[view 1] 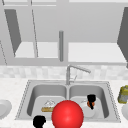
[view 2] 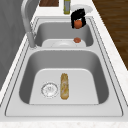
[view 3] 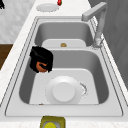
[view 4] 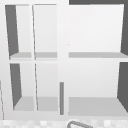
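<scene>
My right hand (view 1: 91,99) hangs over the right basin with its fingers curled round a small orange round thing (view 1: 89,103). The left side view shows this hand (view 2: 78,16) above the far basin, the orange thing (view 2: 78,23) under its fingers. From the right the same hand (view 3: 41,58) floats near the front wall of the near basin, orange thing (view 3: 41,67) in its grip. A white plate (view 3: 63,91) lies below it on the basin floor. My left hand (view 1: 39,121) stays at the counter's front edge, left of a big red ball (view 1: 67,115).
A bread roll (view 2: 64,85) lies beside the drain (view 2: 49,89) in the left basin. A small reddish-brown thing (view 2: 77,40) sits by the plate's edge. The faucet (view 1: 75,70) rises between the basins. A yellow-green jar (view 1: 123,94) and a white plate (view 1: 125,111) stand on the right counter, another plate (view 1: 3,108) on the left.
</scene>
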Tool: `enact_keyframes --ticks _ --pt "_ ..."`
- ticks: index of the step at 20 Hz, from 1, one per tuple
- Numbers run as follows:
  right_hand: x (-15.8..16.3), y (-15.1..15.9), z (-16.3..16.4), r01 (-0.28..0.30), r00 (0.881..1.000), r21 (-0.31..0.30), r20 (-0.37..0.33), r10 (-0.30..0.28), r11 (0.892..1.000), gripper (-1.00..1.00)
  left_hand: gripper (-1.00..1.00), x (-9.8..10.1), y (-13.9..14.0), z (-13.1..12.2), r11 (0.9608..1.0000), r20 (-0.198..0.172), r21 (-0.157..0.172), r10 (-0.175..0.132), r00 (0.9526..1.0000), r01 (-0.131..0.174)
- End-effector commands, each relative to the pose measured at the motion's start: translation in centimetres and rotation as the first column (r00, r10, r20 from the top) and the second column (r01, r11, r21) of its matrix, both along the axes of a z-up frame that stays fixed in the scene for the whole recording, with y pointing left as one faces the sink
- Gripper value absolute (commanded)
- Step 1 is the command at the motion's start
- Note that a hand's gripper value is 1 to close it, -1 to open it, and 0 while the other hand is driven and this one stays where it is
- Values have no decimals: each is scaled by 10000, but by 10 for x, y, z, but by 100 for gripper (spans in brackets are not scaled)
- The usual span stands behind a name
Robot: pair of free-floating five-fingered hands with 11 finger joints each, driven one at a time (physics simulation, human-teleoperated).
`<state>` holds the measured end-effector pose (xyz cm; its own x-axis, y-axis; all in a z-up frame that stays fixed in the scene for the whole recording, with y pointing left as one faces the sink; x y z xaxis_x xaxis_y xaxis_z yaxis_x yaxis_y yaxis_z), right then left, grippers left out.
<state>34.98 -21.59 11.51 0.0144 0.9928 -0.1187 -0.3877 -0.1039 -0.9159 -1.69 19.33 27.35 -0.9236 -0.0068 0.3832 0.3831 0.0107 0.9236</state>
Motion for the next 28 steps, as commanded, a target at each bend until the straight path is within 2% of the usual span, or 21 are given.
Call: enact_keyframes --ticks 1,5,10,17,19,23,28 --pt "5 3 -30 -821 9965 420 193 813 9957 100 0 0 0 0 10000 0 0 0 10000 0" --pt "15 2 -63 -1456 9893 672 112 1451 9871 100 0 0 0 0 10000 0 0 0 10000 0" --pt "34 3 -104 -1972 9804 760 207 1961 9774 100 0 0 0 0 10000 0 0 0 10000 0" --pt "74 3 -158 -1898 9818 788 175 1890 9787 100 0 0 0 0 10000 0 0 0 10000 0" --pt "88 3 -174 -1887 9820 636 163 1880 9800 100 0 0 0 0 10000 0 0 0 10000 0" --pt "103 -4 -208 -1771 9841 857 40 1774 9805 100 0 0 0 0 10000 0 0 0 10000 0" --pt "124 -9 -248 -1913 9814 934 24 1919 9771 100 0 0 0 0 10000 0 0 0 10000 0"
